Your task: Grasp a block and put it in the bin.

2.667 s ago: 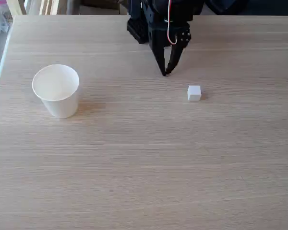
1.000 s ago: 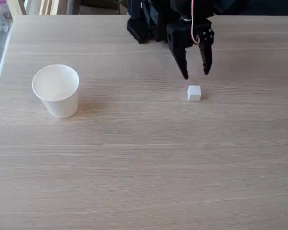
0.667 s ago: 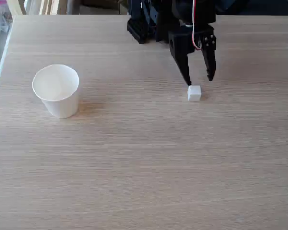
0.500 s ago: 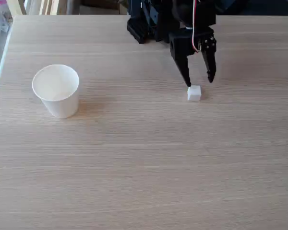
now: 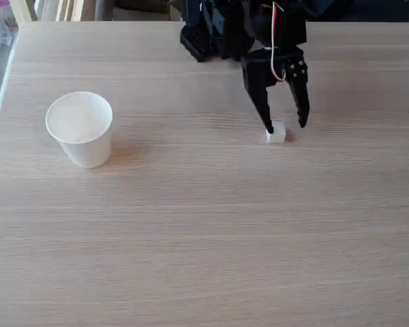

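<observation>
The block (image 5: 277, 135) is a tiny plain white cube, matte, with no marking or writing to read. It sits on the light wood-grain counter (image 5: 204, 231), right of centre toward the far edge. The black gripper (image 5: 286, 127) hangs over it with its fingers partly open, one fingertip (image 5: 269, 127) at the cube's upper left corner and the other clear of it. The bin (image 5: 80, 128), a plain white paper cup, stands upright near the counter's left edge, well apart from the block.

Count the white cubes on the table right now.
1. The white cube sits on the table right of centre, at one fingertip of the gripper. The paper cup's bottom isn't fully visible.
</observation>
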